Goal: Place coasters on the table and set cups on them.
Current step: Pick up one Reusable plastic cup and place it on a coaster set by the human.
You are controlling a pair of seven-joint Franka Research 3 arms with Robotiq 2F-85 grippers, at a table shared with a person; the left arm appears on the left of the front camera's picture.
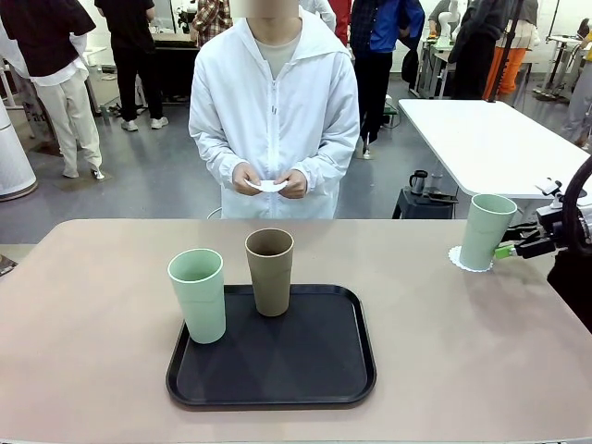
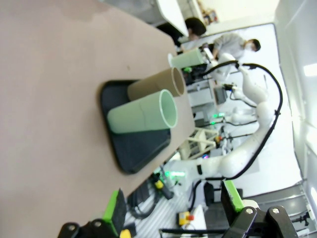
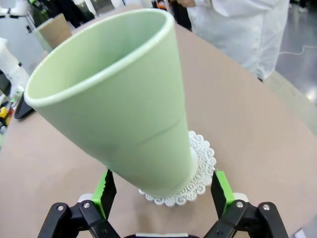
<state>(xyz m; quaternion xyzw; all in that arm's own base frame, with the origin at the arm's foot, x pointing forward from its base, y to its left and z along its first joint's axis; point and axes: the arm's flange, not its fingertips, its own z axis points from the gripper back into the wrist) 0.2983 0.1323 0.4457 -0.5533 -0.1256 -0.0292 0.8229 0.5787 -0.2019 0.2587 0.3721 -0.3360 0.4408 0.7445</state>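
- Right claw (image 3: 163, 186) spread either side of the mint cup (image 3: 119, 99), standing on its coaster (image 3: 200, 158) on the tabletop (image 3: 257, 124).
- Left claw (image 2: 173, 206) spread, empty.
- Tan cup (image 1: 269, 273) on tray (image 1: 277, 399) looks light, stiff, smooth; pinch mid-wall.

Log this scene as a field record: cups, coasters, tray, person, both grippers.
cup on coaster: mint cup upright on a doily coaster, right side of the table
tray: black tray holds second mint cup and tan cup, both upright
person: hands hold a white coaster
right gripper: open, fingers flanking the mint cup's base
left gripper: open, holding nothing
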